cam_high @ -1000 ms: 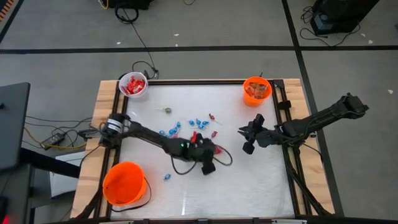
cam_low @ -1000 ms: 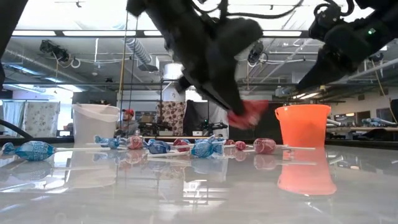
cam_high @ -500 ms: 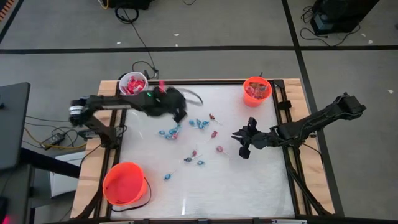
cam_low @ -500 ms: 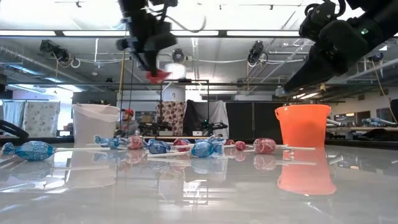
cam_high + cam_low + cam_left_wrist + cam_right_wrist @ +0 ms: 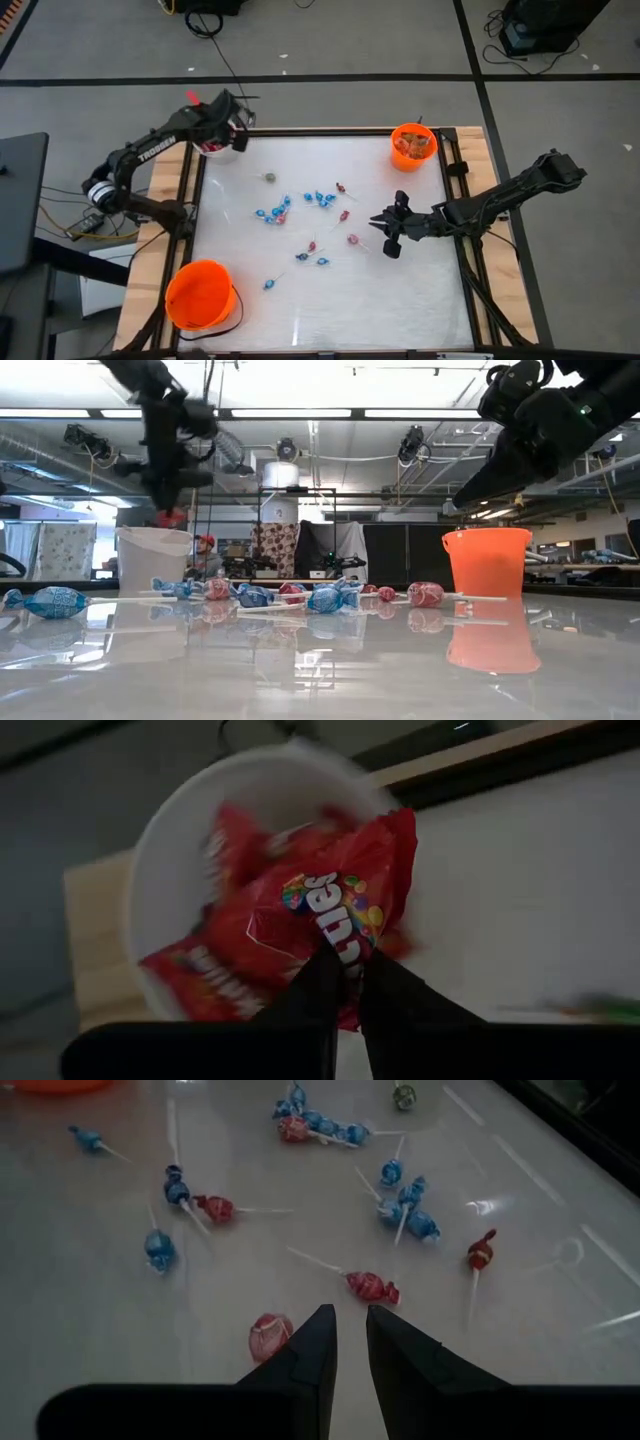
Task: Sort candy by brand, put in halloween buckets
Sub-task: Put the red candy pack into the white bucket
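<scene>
We cannot see the red packet [image 5: 335, 915] clearly from above: in the high view the left gripper [image 5: 228, 108] sits right over the white bucket [image 5: 214, 146] at the tabletop's far left corner, and the arm covers most of the pail. The left wrist view settles it: the 2 dark fingers [image 5: 310, 995] are pinched on the packet's lower edge, and the packet hangs above the white bucket's mouth, where more red packets [image 5: 195, 975] lie, blurred. In the low view the packet is only a small red smudge [image 5: 172, 517] just above the pail's rim.

The right gripper [image 5: 388, 232] hovers over the tabletop toward its right edge, its fingers nearly together with a thin gap and nothing between them. The right wrist view shows what the high view reduces to specks: a pink lollipop [image 5: 269, 1335] just beside the fingertips, a red one [image 5: 372, 1287] a little farther, and blue ones [image 5: 159, 1248] scattered toward the middle of the tabletop.

The small orange bucket [image 5: 412, 145] stands at the far right corner with candy inside, too small to sort by kind. The larger orange bucket [image 5: 200, 295] stands at the near left corner; only the high view shows it whole, and we cannot tell its contents.
</scene>
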### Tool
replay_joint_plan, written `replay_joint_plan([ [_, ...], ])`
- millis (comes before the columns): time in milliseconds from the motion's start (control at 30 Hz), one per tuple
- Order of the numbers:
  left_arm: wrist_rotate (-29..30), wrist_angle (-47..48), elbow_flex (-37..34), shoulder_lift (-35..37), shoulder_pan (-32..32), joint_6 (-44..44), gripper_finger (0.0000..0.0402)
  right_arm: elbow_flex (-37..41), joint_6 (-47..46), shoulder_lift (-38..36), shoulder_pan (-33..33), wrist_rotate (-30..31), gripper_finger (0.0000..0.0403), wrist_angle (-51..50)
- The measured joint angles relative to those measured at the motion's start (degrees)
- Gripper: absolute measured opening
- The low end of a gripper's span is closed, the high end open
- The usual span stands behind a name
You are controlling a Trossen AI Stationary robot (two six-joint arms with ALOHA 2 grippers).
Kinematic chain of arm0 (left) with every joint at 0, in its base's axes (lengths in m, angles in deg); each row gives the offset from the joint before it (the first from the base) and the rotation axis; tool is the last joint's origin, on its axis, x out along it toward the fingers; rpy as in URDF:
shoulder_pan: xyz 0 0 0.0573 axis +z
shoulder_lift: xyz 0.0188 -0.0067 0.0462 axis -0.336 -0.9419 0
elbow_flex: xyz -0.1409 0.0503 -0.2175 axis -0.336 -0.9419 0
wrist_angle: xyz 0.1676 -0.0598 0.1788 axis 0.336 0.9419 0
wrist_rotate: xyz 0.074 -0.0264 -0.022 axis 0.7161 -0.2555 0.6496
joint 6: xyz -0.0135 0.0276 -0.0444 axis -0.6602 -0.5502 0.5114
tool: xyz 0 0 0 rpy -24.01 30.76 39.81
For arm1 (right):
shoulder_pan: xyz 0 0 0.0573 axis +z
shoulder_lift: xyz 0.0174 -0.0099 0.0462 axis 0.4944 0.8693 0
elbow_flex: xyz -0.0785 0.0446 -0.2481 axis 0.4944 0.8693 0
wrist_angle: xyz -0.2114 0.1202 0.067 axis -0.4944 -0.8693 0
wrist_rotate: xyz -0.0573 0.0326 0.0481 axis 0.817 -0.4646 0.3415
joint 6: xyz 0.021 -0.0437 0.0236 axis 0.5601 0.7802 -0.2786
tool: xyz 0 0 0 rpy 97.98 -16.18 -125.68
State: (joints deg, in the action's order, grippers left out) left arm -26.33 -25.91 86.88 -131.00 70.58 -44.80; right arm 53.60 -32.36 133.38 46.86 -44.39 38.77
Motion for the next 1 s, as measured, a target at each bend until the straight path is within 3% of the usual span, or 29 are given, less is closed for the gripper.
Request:
replay_joint_plan([
  [133,-0.6,-2.5,-2.2,0.0,4.7,-0.3,0.0033,0.0,0.1,0.1,0.0,0.0,0.0073,0.0],
  [500,-2.4,-5.8,-4.2,-3.0,5.7,4.2,0.0039,0.0,1.1,0.2,-0.3,0.0,0.0073,-0.1],
  [733,-5.9,-8.7,-4.2,-2.7,4.7,0.4,0.0085,0.0,1.0,0.2,-0.5,0.0,0.0073,0.0],
  [1000,-5.6,-7.8,-4.2,-1.3,4.8,-3.8,0.0138,0.0,-2.0,2.0,-0.5,-2.5,0.0085,-0.2],
])
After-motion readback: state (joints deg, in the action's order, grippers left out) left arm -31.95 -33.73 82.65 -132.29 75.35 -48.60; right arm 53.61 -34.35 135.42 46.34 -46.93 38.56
